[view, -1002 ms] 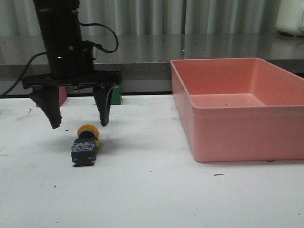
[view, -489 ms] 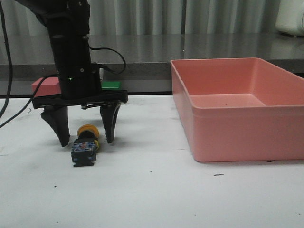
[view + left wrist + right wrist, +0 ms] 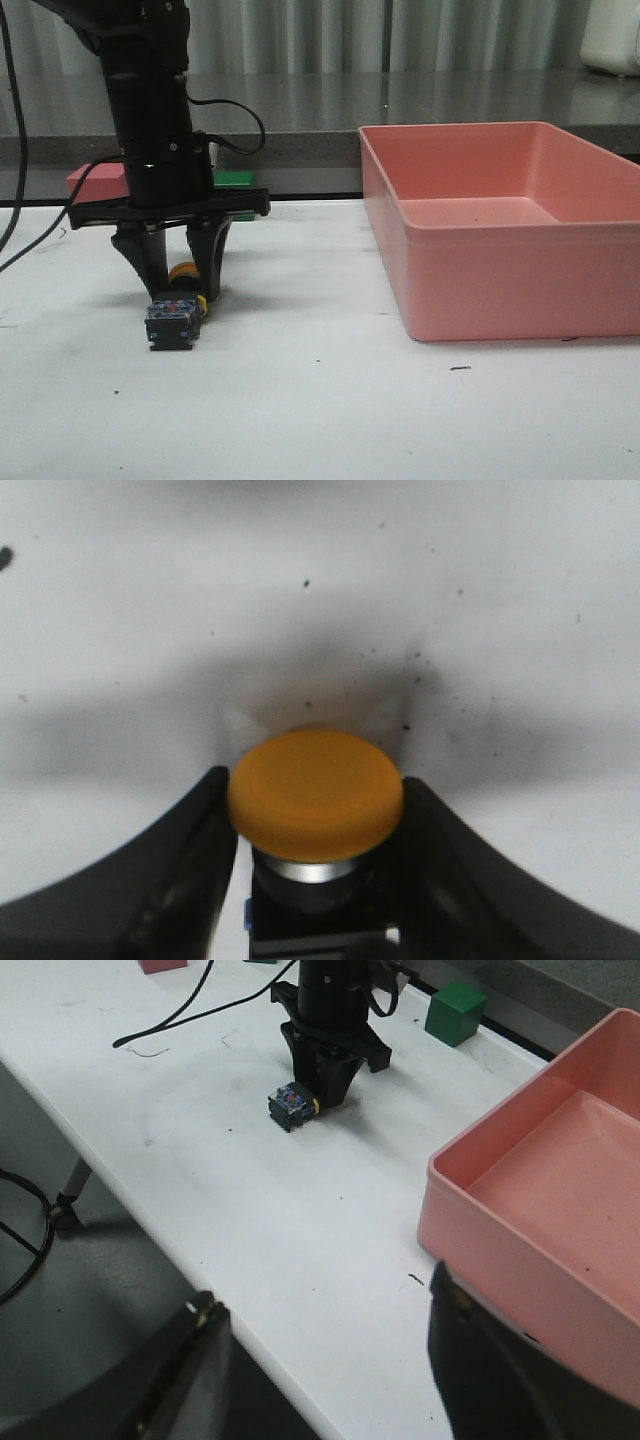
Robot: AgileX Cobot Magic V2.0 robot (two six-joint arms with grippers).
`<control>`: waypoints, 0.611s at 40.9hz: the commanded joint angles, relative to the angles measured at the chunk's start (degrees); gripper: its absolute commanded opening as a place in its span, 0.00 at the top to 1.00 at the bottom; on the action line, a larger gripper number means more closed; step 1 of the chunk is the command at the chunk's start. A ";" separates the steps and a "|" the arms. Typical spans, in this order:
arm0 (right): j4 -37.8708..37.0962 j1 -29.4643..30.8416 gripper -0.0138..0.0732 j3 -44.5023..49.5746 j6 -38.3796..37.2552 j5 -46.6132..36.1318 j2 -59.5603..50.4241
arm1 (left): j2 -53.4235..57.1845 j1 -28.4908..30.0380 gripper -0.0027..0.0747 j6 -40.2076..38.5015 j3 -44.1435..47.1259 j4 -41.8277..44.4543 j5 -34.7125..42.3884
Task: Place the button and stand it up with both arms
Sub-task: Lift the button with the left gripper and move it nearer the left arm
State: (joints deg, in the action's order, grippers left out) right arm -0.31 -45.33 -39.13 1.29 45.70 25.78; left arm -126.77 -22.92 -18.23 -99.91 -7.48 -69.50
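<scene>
Fingers [image 3: 141,262] of the left gripper [image 3: 172,285] are now much closer together than half a second ago: then they stood wide apart on both sides of the button [image 3: 176,314], now they press against its neck just behind the yellow cap. The left wrist view confirms it, the two dark fingers [image 3: 180,880] touch the black body of the button [image 3: 316,798] under the cap on each side. The arm itself is at the same height and place as half a second ago; one second ago it was higher and the jaws were open wide.

The button has not moved. It lies on its side on the white table [image 3: 320,400], the boxy base toward the camera and the cap pointing away, at the left part of the table.

Behind the arm, at the far edge, a pinkish-red cube [image 3: 95,183] and a green cube [image 3: 234,180] are partly hidden.

To the right stands the pink bin [image 3: 500,230], well apart from the button.

The right gripper [image 3: 320,1360] shows only in its own wrist view, its fingers [image 3: 190,1360] spread wide with nothing between them, above the table's near edge.
</scene>
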 commanded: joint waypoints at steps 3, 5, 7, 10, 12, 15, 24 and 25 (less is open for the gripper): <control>-0.34 0.09 0.32 -1.51 0.52 -3.88 0.27 | 4.96 -0.46 0.63 2.49 -1.64 0.51 -2.86; -0.34 0.09 0.32 -1.51 0.52 -3.88 0.27 | 6.04 -0.46 0.63 3.15 -1.64 1.26 -2.75; -0.34 0.09 0.32 -1.51 0.52 -3.88 0.27 | 7.21 -0.46 0.63 4.33 -1.64 2.46 -2.75; -0.34 0.09 0.32 -1.51 0.52 -3.84 0.27 | 9.66 -0.50 0.63 5.15 -0.84 5.22 -2.75; -0.34 0.09 0.32 -1.51 0.52 -3.71 0.27 | 11.93 -0.50 0.63 5.30 0.70 7.08 -1.41; -0.34 0.09 0.32 -1.51 0.52 -3.71 0.27 | 15.57 -0.38 0.63 5.56 4.09 8.97 2.51; -0.34 0.09 0.32 -1.51 0.52 -3.71 0.27 | 29.92 2.19 0.63 10.11 20.10 9.61 15.30; -0.34 0.09 0.32 -1.51 0.52 -3.71 0.27 | 31.41 2.55 0.63 10.11 21.76 9.74 17.11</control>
State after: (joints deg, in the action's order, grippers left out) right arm -0.31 -45.33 -39.13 1.29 45.80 25.78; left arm -103.48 -21.59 -9.86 -81.72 1.61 -58.79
